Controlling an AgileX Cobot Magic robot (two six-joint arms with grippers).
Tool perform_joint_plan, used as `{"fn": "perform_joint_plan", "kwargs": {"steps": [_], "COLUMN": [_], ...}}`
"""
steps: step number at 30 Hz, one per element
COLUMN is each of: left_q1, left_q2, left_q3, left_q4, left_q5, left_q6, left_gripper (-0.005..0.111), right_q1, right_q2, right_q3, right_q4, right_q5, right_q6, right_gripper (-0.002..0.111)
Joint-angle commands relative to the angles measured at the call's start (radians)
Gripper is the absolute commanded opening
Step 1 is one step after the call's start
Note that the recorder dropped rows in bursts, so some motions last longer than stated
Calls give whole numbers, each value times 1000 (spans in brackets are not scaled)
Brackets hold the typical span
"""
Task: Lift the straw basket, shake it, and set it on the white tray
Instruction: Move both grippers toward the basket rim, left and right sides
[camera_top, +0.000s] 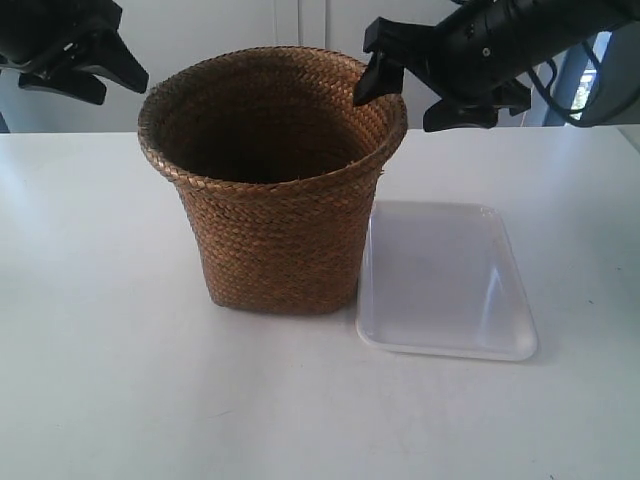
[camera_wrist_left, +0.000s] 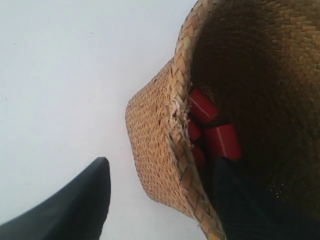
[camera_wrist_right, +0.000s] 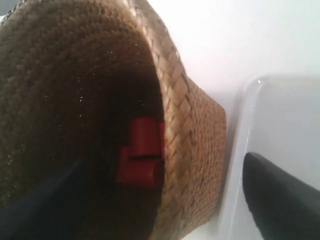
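Left wrist view is showing left claw (camera_wrist_left: 161, 160), unlike right claw (camera_wrist_right: 164, 160), gaping just short of the basket (camera_wrist_left: 150, 130) rim, seemingly a light, stiff handhold.

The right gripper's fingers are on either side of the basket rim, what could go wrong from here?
Red pieces lie in the basket; shaking may toss them out. The fingers would grip only the flared straw rim, which might flex and slip. The tray sits right beside the base and could get nudged.

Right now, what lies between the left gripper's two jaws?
Nothing yet; the rim of the straw basket is just beyond them, shown in the left wrist view: the left gripper has both jaws still outside.
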Motion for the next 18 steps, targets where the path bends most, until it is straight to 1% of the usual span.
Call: {"fn": "perform_joint_plan", "kwargs": {"steps": [1,4,12,18], "left_q1": [-6,-19,-96,-104], "left_q2": [30,50,115,124], "left_q3": [-4,-4,-20,-20], "left_q4": [-50,-83,-82,-65], "left_q5": [-12,-26,-78,-103], "left_q6": [18,47,67,66], "left_gripper": [66,66,66,66], "right_q1": [1,1,1,17], "right_q2": [13,25,54,77], "right_q3": [-4,-4,-16,-15], "right_q4": [-5,-2,2,5], "right_q5": [-29,-34,-39,-41], "right_q6": [-14,-14,-26,-36], "right_gripper": [78,78,78,78]}}
